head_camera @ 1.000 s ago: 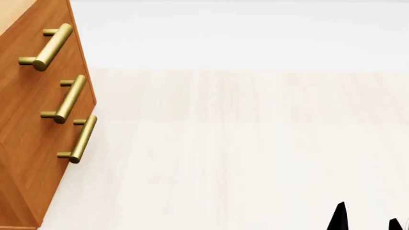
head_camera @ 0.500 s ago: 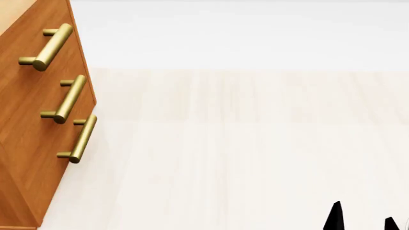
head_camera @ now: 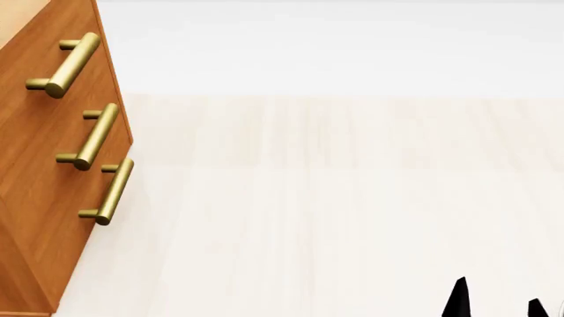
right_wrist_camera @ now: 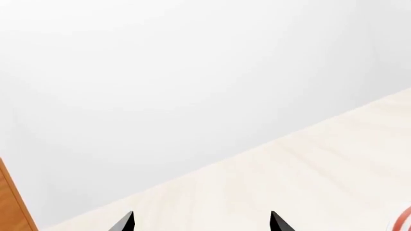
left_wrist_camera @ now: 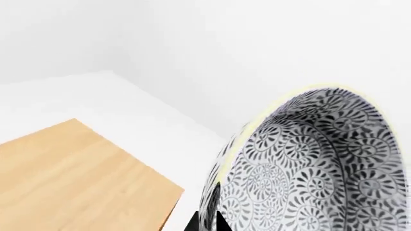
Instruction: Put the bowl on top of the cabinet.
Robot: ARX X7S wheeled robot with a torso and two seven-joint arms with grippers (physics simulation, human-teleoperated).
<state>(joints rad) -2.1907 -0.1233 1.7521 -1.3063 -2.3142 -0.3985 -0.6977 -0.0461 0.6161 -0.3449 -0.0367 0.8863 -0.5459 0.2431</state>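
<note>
The bowl (left_wrist_camera: 308,163) is gripped by the left gripper (left_wrist_camera: 207,222), lower right, beside the cabinet (left_wrist_camera: 77,178) top; right gripper (right_wrist_camera: 201,222) held open.

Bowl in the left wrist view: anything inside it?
Nothing visible inside the bowl: only its grey floral lining. Its lowest part runs out of frame, unseen. The left gripper pinches its rim; the cabinet top lies beyond, bare where it shows.
</note>
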